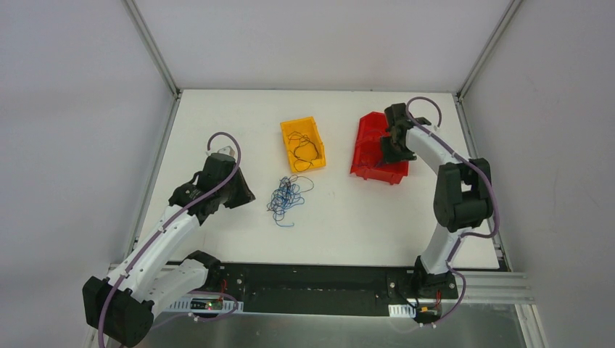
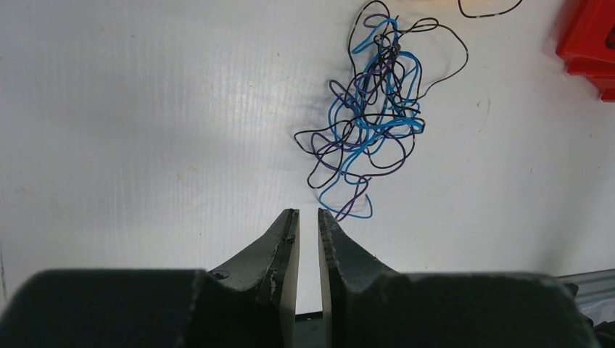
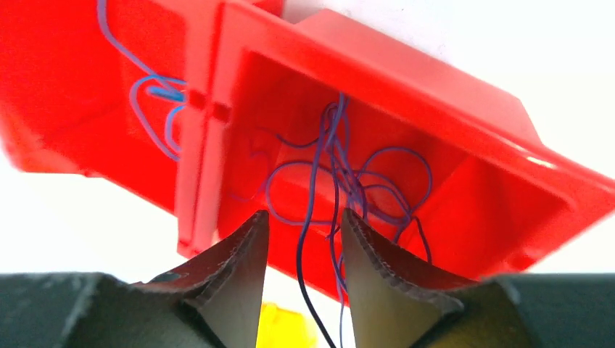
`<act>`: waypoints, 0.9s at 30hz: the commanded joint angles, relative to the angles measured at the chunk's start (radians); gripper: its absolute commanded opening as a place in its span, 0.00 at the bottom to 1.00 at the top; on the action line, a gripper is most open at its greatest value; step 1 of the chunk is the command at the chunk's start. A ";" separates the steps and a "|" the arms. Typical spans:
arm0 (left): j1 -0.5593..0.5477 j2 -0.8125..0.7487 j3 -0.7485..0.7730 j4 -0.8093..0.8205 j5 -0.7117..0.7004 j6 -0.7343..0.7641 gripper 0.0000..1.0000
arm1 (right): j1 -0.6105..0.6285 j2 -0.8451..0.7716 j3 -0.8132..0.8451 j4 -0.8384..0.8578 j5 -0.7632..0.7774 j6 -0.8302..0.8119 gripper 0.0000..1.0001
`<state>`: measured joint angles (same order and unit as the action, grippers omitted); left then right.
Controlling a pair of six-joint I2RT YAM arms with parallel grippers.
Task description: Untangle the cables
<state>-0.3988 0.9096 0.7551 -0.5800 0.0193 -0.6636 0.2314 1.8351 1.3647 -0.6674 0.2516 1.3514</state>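
The tangle of thin blue, black and purple cables [image 1: 289, 196] lies on the white table below the yellow bin [image 1: 284, 141]; the left wrist view shows the tangle [image 2: 370, 116] just ahead of my fingers. My left gripper [image 1: 246, 197] [image 2: 308, 214] rests to the left of it, nearly shut with a narrow empty gap. My right gripper [image 1: 388, 148] [image 3: 304, 217] is open over the red bin [image 1: 366, 145]. Purple wires [image 3: 348, 174] lie inside that bin, and a dark strand [image 3: 312, 290] hangs between the fingers. A blue wire [image 3: 156, 101] lies in another part of the bin.
The yellow bin holds loose black wires [image 1: 304, 151]. The red bin [image 3: 471, 196] stands at the back right, and its corner shows in the left wrist view [image 2: 591, 43]. Grey walls enclose the table on three sides.
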 commanded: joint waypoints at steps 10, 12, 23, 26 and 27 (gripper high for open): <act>-0.003 -0.018 0.006 0.009 0.010 -0.007 0.17 | 0.005 -0.131 0.062 -0.131 0.085 0.015 0.69; -0.003 -0.017 0.006 0.009 0.009 -0.008 0.17 | 0.004 -0.122 0.068 -0.128 0.081 0.008 0.72; -0.003 -0.022 0.004 0.005 0.000 -0.009 0.17 | 0.013 -0.157 0.062 -0.173 0.046 -0.020 0.58; -0.003 -0.010 0.011 0.005 0.007 -0.008 0.17 | 0.013 -0.186 0.032 -0.136 0.031 -0.118 0.58; -0.003 -0.010 0.013 0.005 0.009 -0.006 0.17 | 0.014 -0.195 0.027 -0.105 0.012 -0.196 0.58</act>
<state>-0.3988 0.9009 0.7551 -0.5800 0.0219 -0.6643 0.2382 1.7214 1.4136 -0.7971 0.2974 1.3197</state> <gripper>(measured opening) 0.169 0.581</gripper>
